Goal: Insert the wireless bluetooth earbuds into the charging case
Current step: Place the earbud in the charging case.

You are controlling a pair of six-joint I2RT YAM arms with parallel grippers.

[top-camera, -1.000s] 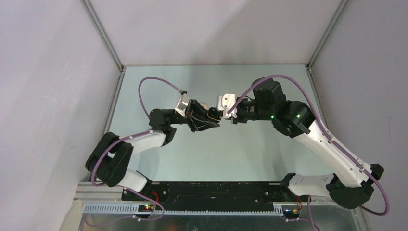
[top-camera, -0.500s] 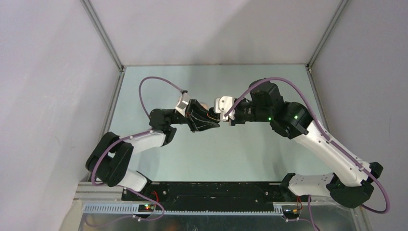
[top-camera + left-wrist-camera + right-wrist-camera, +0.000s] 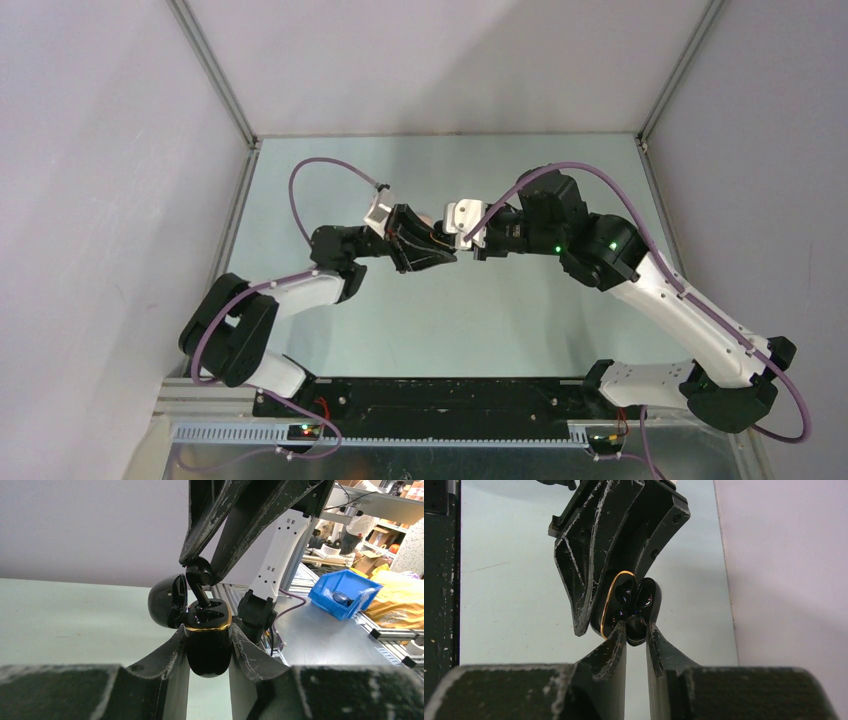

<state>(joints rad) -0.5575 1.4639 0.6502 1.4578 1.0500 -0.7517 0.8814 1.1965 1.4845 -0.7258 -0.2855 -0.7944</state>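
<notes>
Right jaws, pinching a black earbud (image 3: pixel 199 574), have neared the charging case (image 3: pixel 207 645) clamped in left jaws

No text, label, brand, number or sign could be read in any view. The glossy black charging case (image 3: pixel 207 640) and the black earbud (image 3: pixel 199 577) showed no legible mark. Any printing on the cardboard boxes (image 3: pixel 372 560) far behind in the left wrist view was too small and blurred to make out.
</notes>
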